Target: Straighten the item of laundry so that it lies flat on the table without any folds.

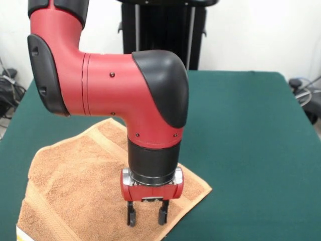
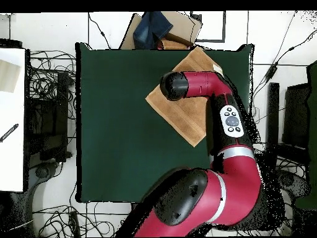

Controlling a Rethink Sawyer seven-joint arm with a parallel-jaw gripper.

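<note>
One towel (image 1: 75, 186) lies spread on the table (image 1: 251, 150) beneath the released pincer (image 1: 147, 213)

One towel (image 1: 75, 186) lies on one green table (image 1: 251, 140); in the overhead view it sits toward two o'clock of the tabletop. One woven band shows along its nine o'clock side in the front view, and one pale tag (image 1: 22, 233) at its seven o'clock corner. One red and black arm (image 1: 115, 85) comes down over it, carrying one gripper (image 1: 147, 213) with two black fingers (image 1: 131, 214) set apart. In the overhead view, one brown cardboard box (image 2: 179, 28) stands past the table's twelve o'clock edge, with one dark blue cloth (image 2: 151, 30) on it.
</note>
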